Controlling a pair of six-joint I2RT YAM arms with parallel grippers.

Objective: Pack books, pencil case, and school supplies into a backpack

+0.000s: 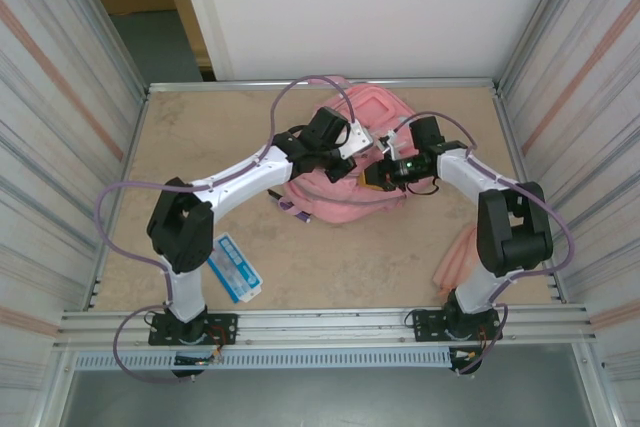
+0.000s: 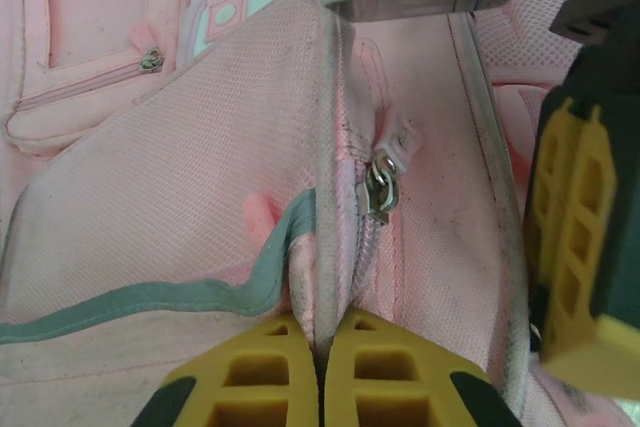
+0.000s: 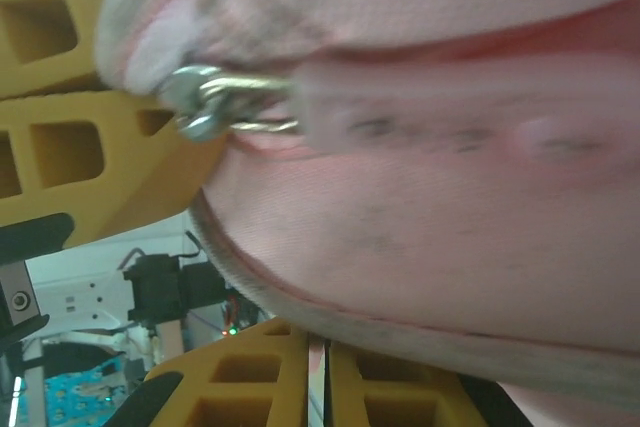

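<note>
Lying mid-table toward the far wall, the backpack [image 1: 368,112] is largely covered by both wrists. Its zipper pull [image 2: 382,187] is blurred in the right wrist view. Left gripper [image 2: 320,342] is pinched tight on a backpack fabric fold. Right gripper [image 3: 318,367] is nearly closed, tips behind the fabric rim, so its grip is unclear. Pencil case [image 1: 237,269] is beside the left arm [image 1: 230,182]. Pink book [image 1: 455,257] is half hidden by the right arm [image 1: 510,227].
</note>
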